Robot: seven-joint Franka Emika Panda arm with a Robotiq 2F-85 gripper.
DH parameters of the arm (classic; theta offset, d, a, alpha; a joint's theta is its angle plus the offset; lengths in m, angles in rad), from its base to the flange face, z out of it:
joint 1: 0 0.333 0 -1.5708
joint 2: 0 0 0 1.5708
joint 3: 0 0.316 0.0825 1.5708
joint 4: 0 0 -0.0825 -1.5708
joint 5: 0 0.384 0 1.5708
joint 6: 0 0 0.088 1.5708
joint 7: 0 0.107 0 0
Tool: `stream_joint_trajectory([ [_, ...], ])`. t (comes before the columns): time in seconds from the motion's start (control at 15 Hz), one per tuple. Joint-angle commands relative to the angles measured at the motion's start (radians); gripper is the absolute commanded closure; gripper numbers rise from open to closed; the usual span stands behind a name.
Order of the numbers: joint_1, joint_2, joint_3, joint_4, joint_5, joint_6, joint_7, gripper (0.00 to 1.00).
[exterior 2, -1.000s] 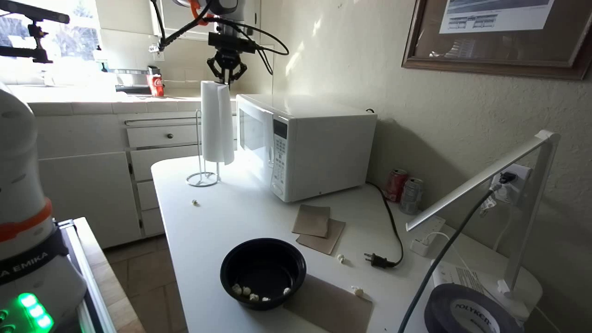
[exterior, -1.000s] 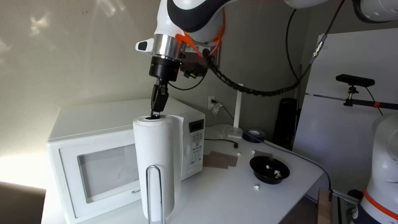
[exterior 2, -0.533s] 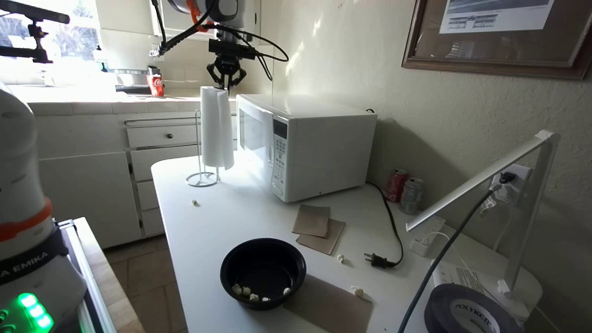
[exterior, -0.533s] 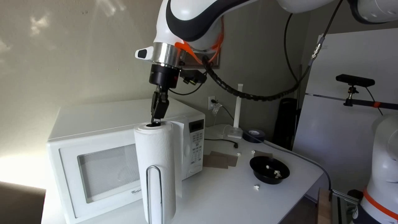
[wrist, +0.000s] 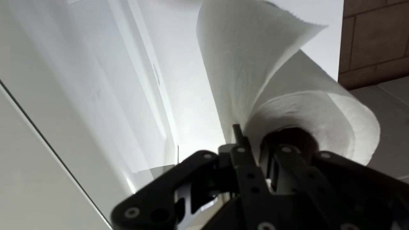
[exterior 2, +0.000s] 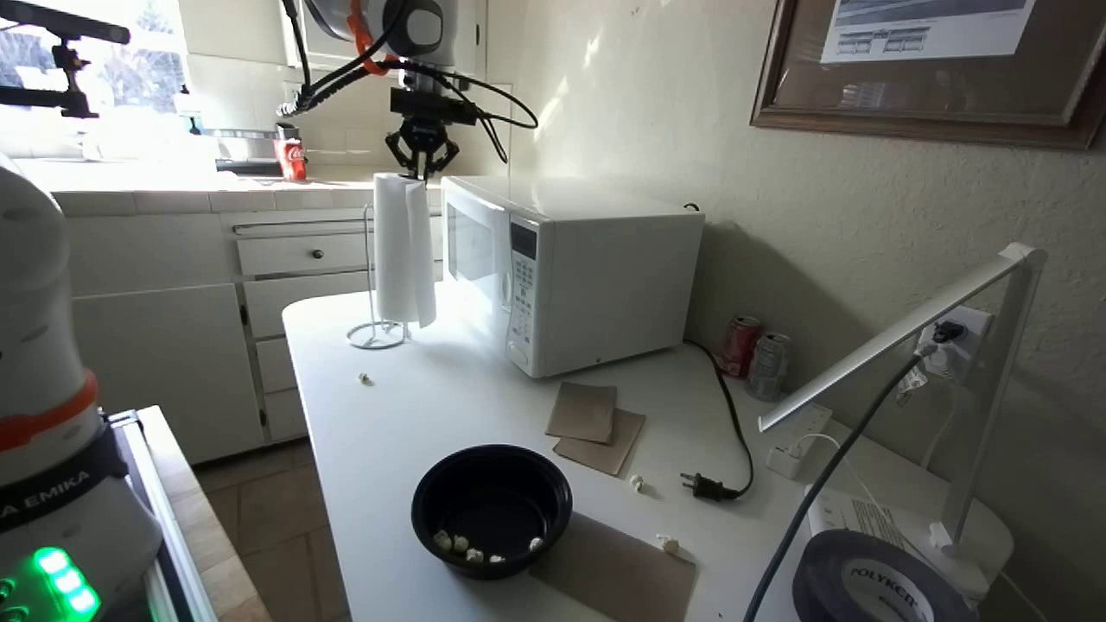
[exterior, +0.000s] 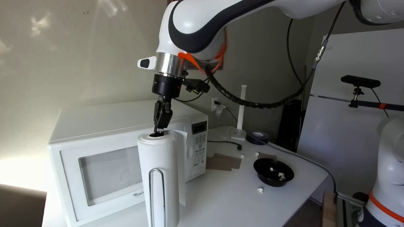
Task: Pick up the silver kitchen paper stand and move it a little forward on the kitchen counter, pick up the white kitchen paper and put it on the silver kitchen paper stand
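The white kitchen paper (exterior: 157, 157) hangs upright under my gripper (exterior: 159, 130) in both exterior views (exterior 2: 402, 250). In the wrist view my gripper (wrist: 251, 137) is shut on the roll's wall, one finger inside the dark core and one outside. A loose sheet hangs from the roll (wrist: 243, 54). The silver kitchen paper stand (exterior: 155, 169) is upright on the kitchen counter (exterior 2: 389, 432). Its tall wire loop stands beside the roll, and its round base (exterior 2: 377, 347) shows below the roll's lower end. Whether any wire is inside the core is hidden.
A white microwave (exterior 2: 605, 285) stands close beside the roll. A black bowl (exterior 2: 492, 492) with popcorn, brown flat pieces (exterior 2: 583, 410), a plug (exterior 2: 708, 486), a white desk lamp (exterior: 241, 110) and a tape roll (exterior 2: 829, 579) are farther along the counter.
The arm, gripper and held paper roll have moved steadily down. The roll's lower end is now nearer the stand's base. The stand has not visibly moved.
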Motion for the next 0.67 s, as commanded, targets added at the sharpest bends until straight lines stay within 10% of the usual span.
stream_joint_trajectory([
  [0.0,-0.012,-0.004,0.018,-0.039,0.016,0.045,-0.021,0.97],
  [0.6,-0.012,-0.001,0.022,-0.082,0.007,0.095,-0.028,0.97],
])
